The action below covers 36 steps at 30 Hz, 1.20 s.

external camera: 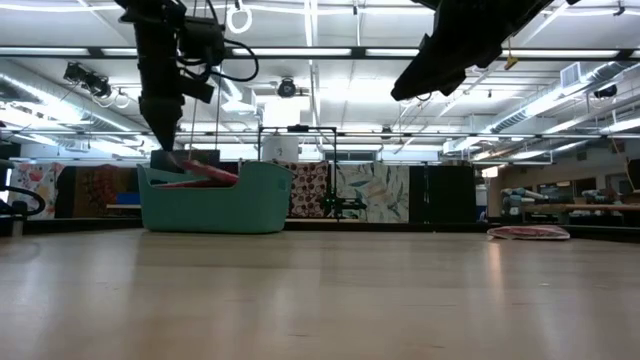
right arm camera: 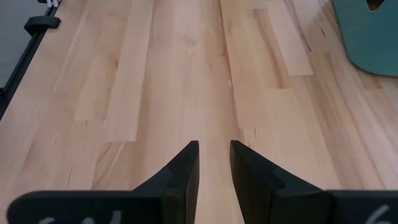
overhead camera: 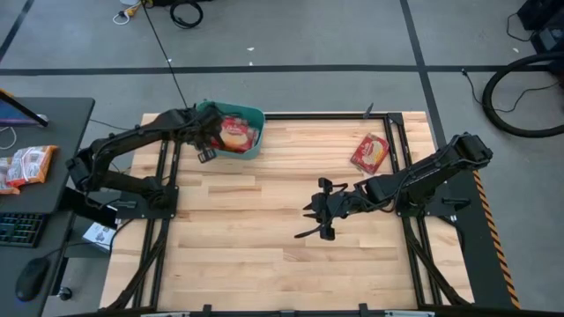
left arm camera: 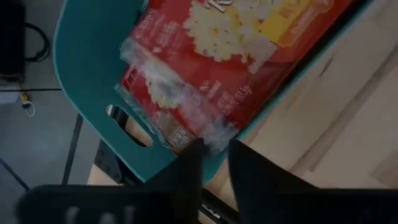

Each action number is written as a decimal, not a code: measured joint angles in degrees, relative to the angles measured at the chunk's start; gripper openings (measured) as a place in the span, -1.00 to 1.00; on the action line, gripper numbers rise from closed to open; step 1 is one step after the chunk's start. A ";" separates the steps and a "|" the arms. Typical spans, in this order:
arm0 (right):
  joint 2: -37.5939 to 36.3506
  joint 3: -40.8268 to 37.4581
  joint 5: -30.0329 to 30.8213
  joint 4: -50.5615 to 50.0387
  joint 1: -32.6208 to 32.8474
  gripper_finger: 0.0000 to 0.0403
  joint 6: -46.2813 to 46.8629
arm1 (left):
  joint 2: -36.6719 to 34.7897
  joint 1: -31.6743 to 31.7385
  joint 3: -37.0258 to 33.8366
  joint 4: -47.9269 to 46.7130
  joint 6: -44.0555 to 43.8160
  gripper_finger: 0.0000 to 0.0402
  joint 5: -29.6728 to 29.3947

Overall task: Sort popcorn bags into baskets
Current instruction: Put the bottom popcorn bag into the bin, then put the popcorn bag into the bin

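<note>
A teal basket stands at the table's far left and holds red-orange popcorn bags. My left gripper is at the basket's near-left rim, opening to let go of one red bag that slants out over the rim. Another red-orange bag lies flat on the table near the far right edge. My right gripper hovers above the middle of the table, partly open and holding nothing. My left gripper is releasing the bag's clear sealed end edge from between its two fingers, coming from above and pointing down. That end is raised above the rim. The rest of the bag slopes down into the basket.
Bare wooden boards fill the middle and near part of the table. More packets lie on a dark side desk left of the table, beside a keyboard and mouse. Black frame rails run along both sides.
</note>
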 joint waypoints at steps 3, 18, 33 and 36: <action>0.00 0.00 0.02 -0.38 -0.24 -0.52 -0.14 | -0.02 -1.38 0.00 -0.50 -2.41 -0.36 -2.66; 0.00 0.02 3.46 -12.80 -5.37 -0.52 5.51 | -7.09 -19.68 -3.15 26.91 -14.88 -0.27 15.11; 0.00 0.02 10.49 -34.73 -19.48 -0.48 9.03 | -7.67 -33.52 -19.72 62.76 -11.82 -0.29 11.51; 0.00 0.02 10.73 -36.41 -23.23 -0.42 7.67 | -7.65 -35.28 -22.15 65.59 -12.33 -0.29 8.91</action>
